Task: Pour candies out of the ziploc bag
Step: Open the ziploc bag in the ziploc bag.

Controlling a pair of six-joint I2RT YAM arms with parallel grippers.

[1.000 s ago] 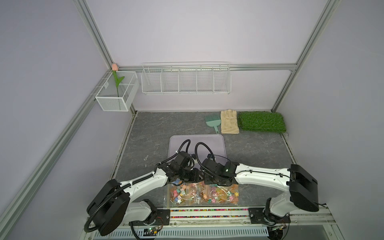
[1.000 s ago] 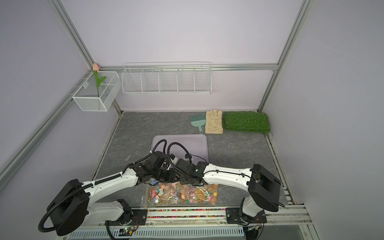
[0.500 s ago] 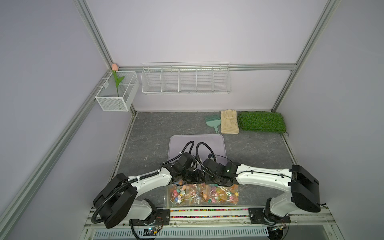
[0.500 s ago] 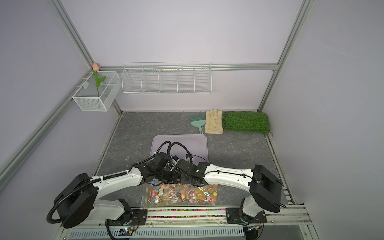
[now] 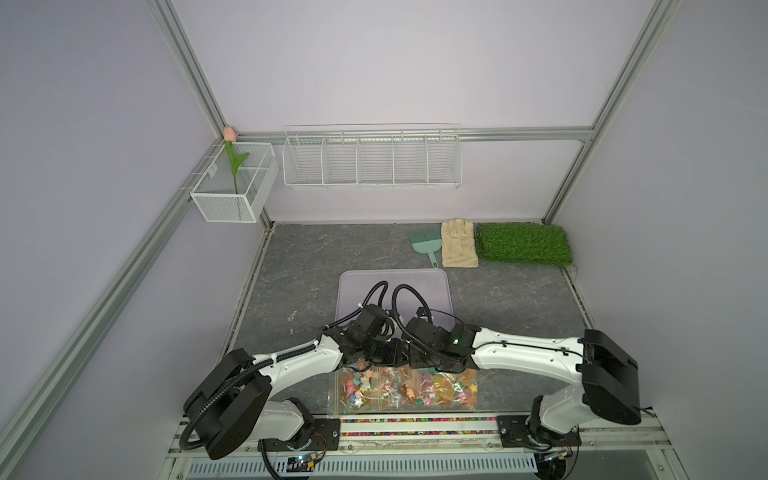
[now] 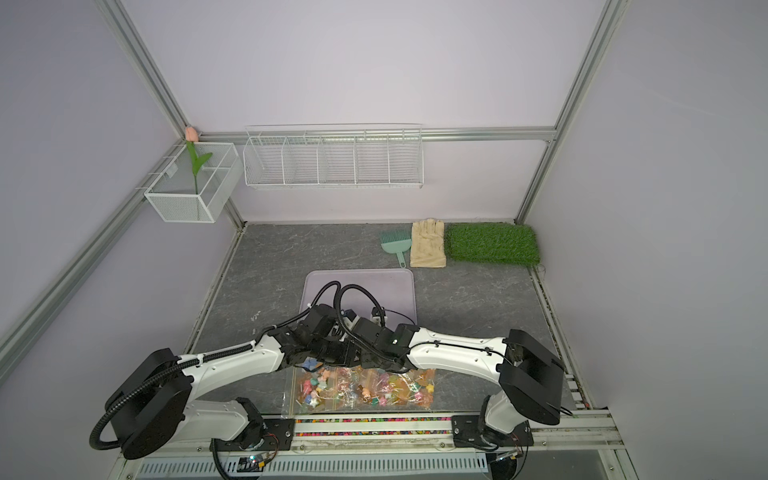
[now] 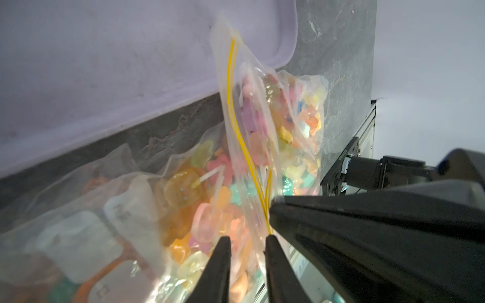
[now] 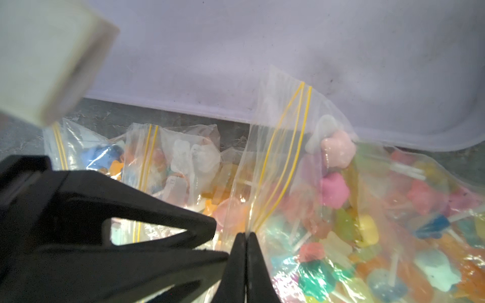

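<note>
**Opening the bag, seen from above and from both wrists.** The bag (image 5: 405, 390) lies on the bench (image 5: 316, 266) with its long axis from 9 to 3 o'clock, at 6 o'clock of the lilac tray (image 5: 436, 282). Its zip edge, marked by two yellow lines (image 8: 286, 147), faces 9 o'clock and stands lifted off the bench. The right fingers (image 8: 254, 262) are pressed together on this edge. The left fingers (image 7: 219, 262) stand just beside them, on the 9 o'clock side, a narrow gap apart, with film between them but not visibly clamped. The candies (image 8: 336, 191) all appear inside the bag; none shows on the visible part of the tray. Judged next: part the mouth, then tip toward 12 o'clock
</note>
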